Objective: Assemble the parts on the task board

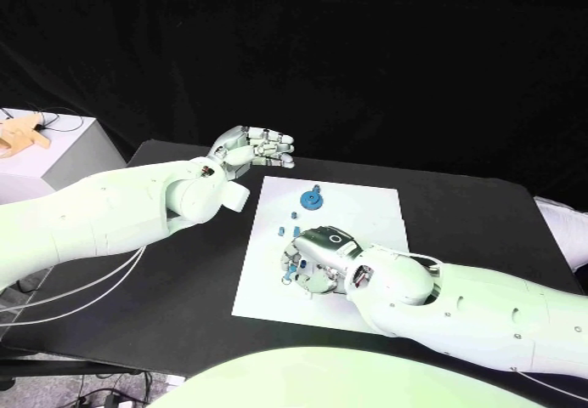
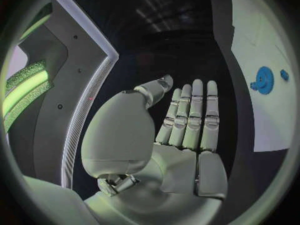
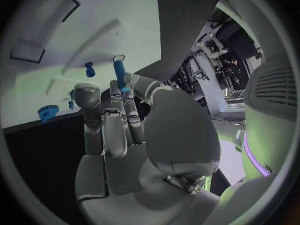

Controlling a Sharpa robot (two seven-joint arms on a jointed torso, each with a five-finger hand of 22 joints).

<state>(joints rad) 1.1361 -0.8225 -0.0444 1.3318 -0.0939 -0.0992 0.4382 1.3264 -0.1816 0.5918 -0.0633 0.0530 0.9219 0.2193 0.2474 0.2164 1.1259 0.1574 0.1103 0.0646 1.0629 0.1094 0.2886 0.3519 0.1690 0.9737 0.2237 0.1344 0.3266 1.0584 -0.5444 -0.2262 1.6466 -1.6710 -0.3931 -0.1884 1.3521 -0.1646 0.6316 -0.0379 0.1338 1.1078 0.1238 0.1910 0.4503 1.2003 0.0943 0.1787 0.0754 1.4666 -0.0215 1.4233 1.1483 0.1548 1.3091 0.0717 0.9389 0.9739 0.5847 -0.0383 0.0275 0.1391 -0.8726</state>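
The white task board [image 1: 362, 223] lies mid-table. A blue gear [image 1: 313, 200] sits near its far left corner, with small blue pieces [image 1: 294, 221] just nearer. My right hand [image 1: 321, 257] is low over the board's near left part and pinches a blue peg [image 3: 120, 73] between thumb and a finger, upright. In the right wrist view another blue peg [image 3: 90, 70] stands on the board and the gear [image 3: 47, 113] lies further off. My left hand [image 1: 254, 147] hovers beyond the board's far left corner, flat with straight fingers [image 2: 190, 115], holding nothing. The gear [image 2: 264, 80] lies off to its side.
A white box [image 1: 68, 157] with a pale wooden object [image 1: 22, 133] stands off the table's far left corner. Cables [image 1: 74, 289] hang along the left arm. Bare black table [image 1: 477, 212] lies to the right of the board.
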